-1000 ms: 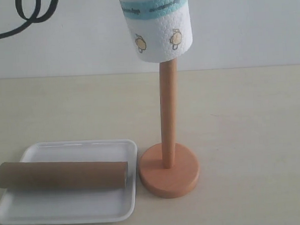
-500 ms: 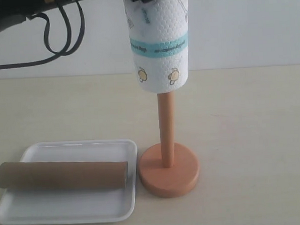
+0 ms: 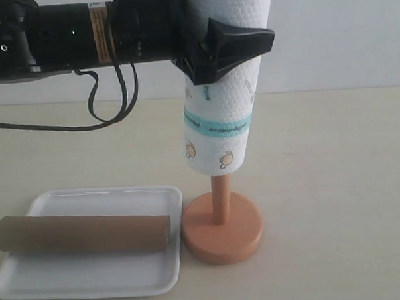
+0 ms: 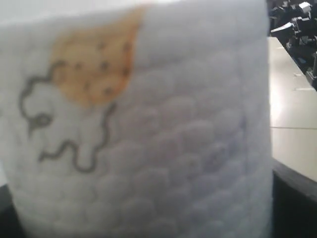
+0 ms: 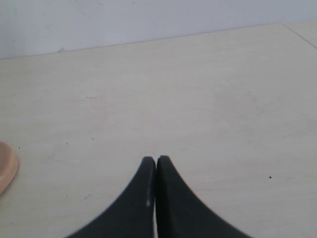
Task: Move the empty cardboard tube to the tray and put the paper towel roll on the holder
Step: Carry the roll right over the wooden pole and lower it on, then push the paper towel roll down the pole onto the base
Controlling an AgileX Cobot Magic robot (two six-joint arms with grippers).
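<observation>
The white paper towel roll (image 3: 221,102) with teal band hangs upright over the wooden holder (image 3: 221,225), whose pole runs up inside it; only a short stretch of pole shows below. My left gripper (image 3: 232,45) is shut on the roll around its middle, and the roll (image 4: 143,129) fills the left wrist view. The brown cardboard tube (image 3: 83,235) lies across the white tray (image 3: 93,277) at the front left. My right gripper (image 5: 156,161) is shut with nothing in it, above bare table; the exterior view does not show it.
An edge of the holder's round base (image 5: 6,166) shows in the right wrist view. A black cable (image 3: 108,107) hangs under the left arm. The tray's right rim sits close beside the holder base.
The left arm has come down into view, lowering the roll along the pole; less of the pole shows below it than a second ago. Tube and tray unmoved.
</observation>
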